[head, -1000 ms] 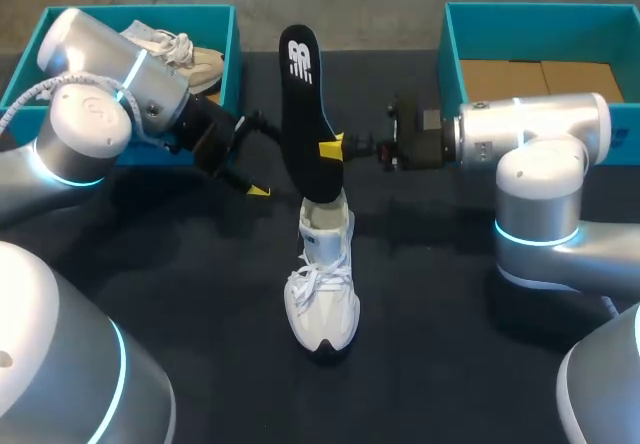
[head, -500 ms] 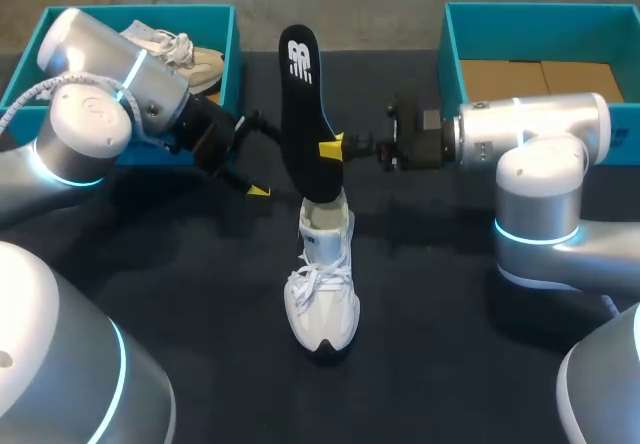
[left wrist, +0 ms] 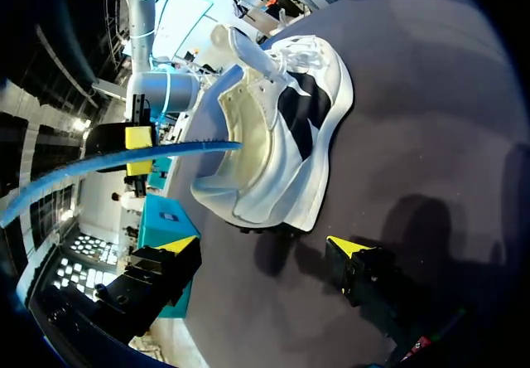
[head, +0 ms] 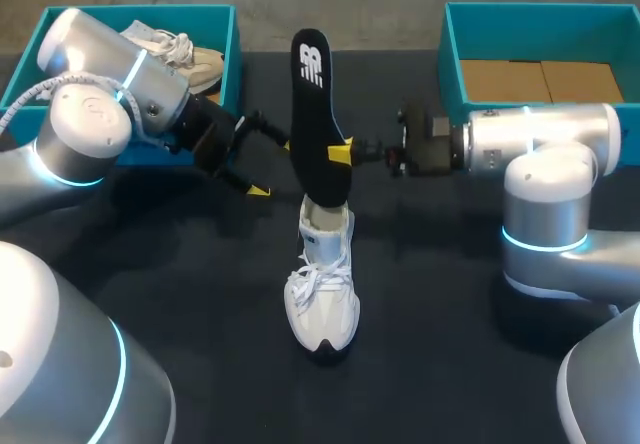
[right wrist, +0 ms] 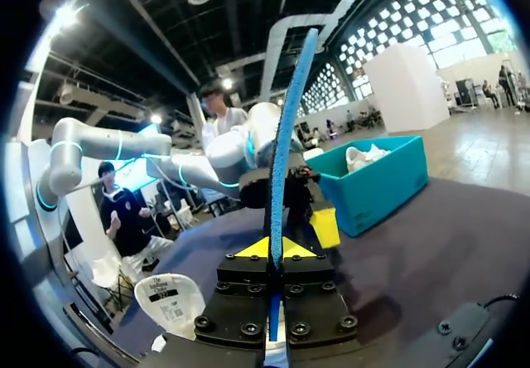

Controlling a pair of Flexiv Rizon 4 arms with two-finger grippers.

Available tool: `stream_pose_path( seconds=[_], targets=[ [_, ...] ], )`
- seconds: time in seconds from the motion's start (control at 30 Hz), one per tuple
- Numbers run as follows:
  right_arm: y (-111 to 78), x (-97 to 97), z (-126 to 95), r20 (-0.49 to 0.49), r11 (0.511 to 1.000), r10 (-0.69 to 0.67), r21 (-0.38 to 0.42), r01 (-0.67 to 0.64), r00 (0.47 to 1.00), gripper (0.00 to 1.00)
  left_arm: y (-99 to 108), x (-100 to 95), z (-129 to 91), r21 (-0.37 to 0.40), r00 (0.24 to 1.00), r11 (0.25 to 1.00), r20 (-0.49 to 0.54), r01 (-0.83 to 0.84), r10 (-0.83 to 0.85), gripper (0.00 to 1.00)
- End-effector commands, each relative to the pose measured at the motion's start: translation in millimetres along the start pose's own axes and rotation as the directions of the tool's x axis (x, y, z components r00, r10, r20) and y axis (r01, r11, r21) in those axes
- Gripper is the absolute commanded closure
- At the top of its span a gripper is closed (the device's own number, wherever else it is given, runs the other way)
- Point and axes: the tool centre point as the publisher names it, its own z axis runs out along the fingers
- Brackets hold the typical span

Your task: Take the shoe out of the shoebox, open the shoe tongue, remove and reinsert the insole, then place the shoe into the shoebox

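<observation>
Insole (head: 316, 104) black, upright in right hand (head: 340, 152); shoe (head: 322, 289) white

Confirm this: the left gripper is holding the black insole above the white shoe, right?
No. The right gripper is shut on the black insole above the white shoe; the left gripper is open and empty, as the head view shows.

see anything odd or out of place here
Only the insole: it stands on edge in the air, pinched by the right jaws, lower end at the white shoe's heel. Nothing looks spilled or damaged.
</observation>
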Motion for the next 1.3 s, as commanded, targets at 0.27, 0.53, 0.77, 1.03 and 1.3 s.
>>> stream_pose_path(
  seconds=[0.27,0.53,0.77,1.03,1.3],
  targets=[
    [-10.3,-15.4,8,-0.006,0.996,0.082,0.035,-0.082,0.997,1.00,0,-0.1,1,0.000,1.000,1.000,0.000,0.000,0.000,0.00],
    [-12.9,-7.8,10,0.001,0.995,0.099,0.004,-0.099,0.995,1.00,0,-0.1,1,0.000,1.000,1.000,0.000,0.000,0.000,0.00],
    [-7.1,-1.4,9,0.004,0.996,0.090,-0.027,-0.090,0.996,1.00,0,-0.1,1,0.000,1.000,1.000,0.000,0.000,0.000,0.00],
    [4.6,4.8,14,-0.001,0.996,0.073,-0.041,-0.073,0.997,1.00,0,-0.1,1,0.000,1.000,1.000,0.000,0.000,0.000,0.00],
    [13.5,13.3,24,-0.016,0.996,0.060,-0.070,-0.061,0.998,1.00,0,-0.1,1,0.000,1.000,1.000,0.000,0.000,0.000,0.00]
  ],
)
